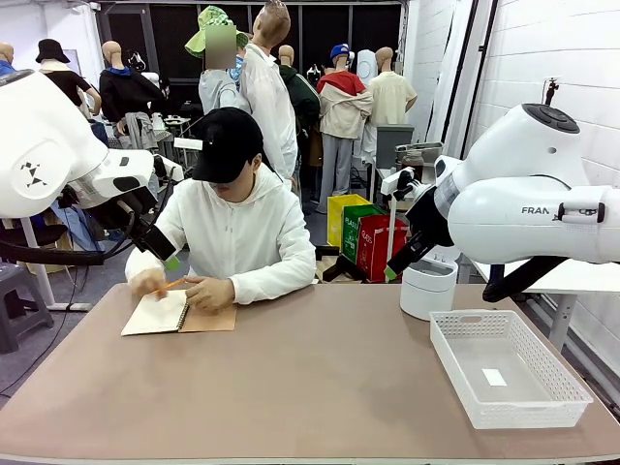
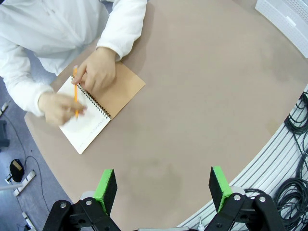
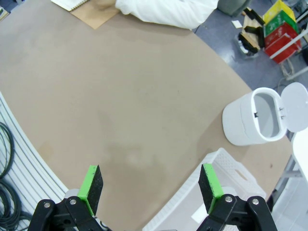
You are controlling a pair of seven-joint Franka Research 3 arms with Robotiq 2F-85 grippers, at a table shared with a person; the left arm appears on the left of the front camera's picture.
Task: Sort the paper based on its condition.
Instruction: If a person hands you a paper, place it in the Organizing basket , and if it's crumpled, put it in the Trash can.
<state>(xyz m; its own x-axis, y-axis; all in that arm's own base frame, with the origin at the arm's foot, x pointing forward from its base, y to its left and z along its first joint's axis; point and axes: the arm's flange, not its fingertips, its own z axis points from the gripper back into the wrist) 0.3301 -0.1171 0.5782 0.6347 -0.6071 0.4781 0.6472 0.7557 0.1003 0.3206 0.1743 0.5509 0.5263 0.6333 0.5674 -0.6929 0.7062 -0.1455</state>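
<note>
- Gripper on my left arm (image 2: 163, 185) is wide open, empty.
- Gripper on my right arm (image 3: 150, 185) is the same.
- Person's hand (image 2: 57, 108) holds pencil (image 2: 75, 91) on notebook (image 2: 89, 130).

Basket (image 1: 454, 374) is white, pencil (image 2: 75, 89) orange, notebook cover (image 2: 126, 86) brown

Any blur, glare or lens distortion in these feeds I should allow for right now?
Left wrist view: the person's hand on the white page is motion-blurred, the notebook sharp, and the table edge bows from the wide lens. Right wrist view: same bowing, bin sharp, no glare. Front view: even light, soft shadows, basket crisp.
</note>
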